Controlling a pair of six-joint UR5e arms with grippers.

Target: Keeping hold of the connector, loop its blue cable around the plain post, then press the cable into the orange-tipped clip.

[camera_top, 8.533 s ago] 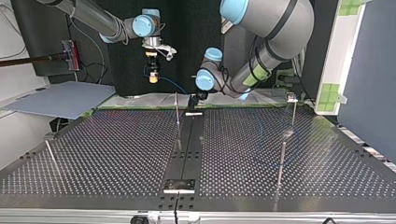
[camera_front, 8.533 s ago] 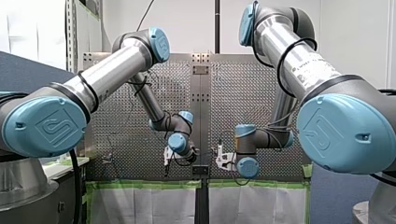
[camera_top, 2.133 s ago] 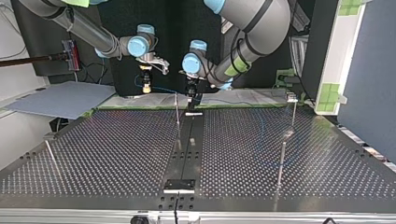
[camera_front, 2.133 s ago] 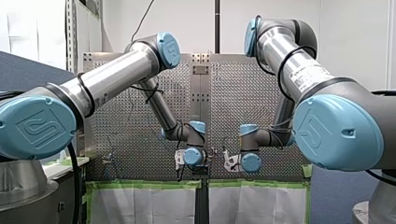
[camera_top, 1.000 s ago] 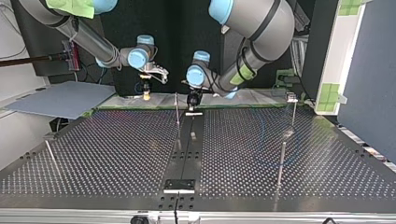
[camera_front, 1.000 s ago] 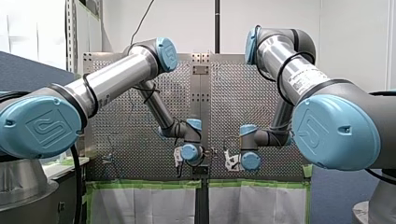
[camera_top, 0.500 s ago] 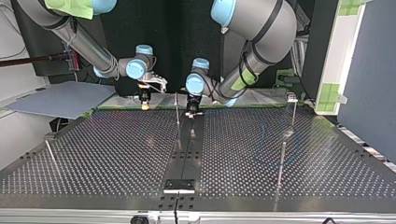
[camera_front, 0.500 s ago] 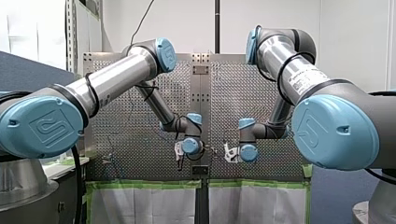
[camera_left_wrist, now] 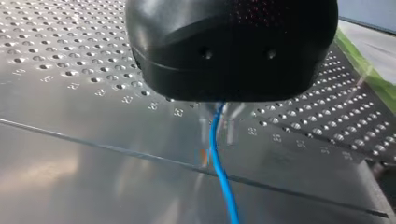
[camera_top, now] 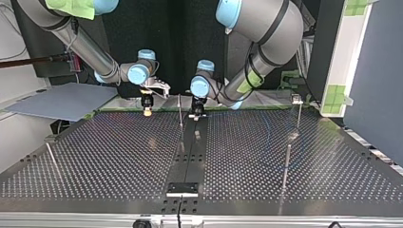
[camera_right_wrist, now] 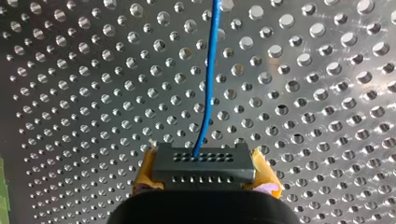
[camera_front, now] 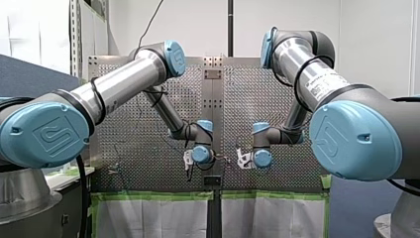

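Sitting clamped between right jaws: connector (camera_right_wrist: 204, 166)

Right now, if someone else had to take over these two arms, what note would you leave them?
My right pincer: shut on the black connector, over the perforated table.
My left pincer: the blue cable runs out beneath it; grip unclear.
The plain post stands between the two pincers in the top view.
Done: connector held.
To do: looping the post, then pressing the cable into the orange-tipped clip, which I cannot pick out.
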